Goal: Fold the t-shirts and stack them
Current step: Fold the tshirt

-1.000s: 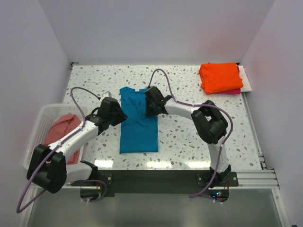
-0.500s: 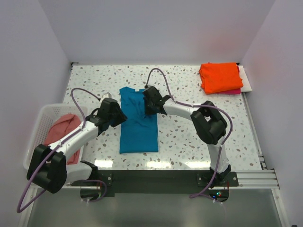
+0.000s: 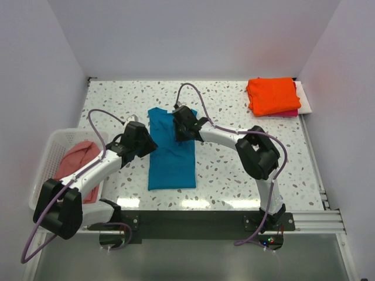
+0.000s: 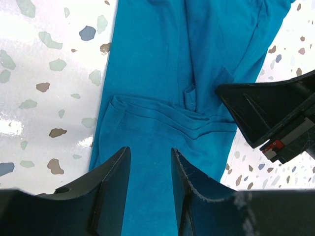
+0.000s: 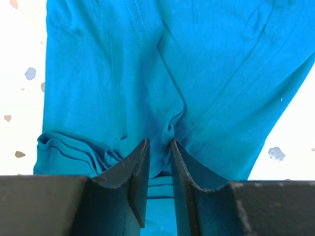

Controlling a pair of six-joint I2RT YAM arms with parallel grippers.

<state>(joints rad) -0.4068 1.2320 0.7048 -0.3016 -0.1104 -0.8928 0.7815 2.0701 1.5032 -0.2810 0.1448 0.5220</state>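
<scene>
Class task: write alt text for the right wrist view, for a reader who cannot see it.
The right gripper points down at a teal-blue t-shirt spread on a speckled white table, its two dark fingers a narrow gap apart. A small pucker of cloth rises at their tips; whether it is pinched is unclear.

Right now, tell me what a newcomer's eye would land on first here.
The teal-blue t-shirt lies folded lengthwise at mid-table, with the right gripper set at a pucker near its middle and the left gripper open above it. A folded orange t-shirt glows in the far right corner; a salmon-pink t-shirt sits in the white basket on the left.
</scene>
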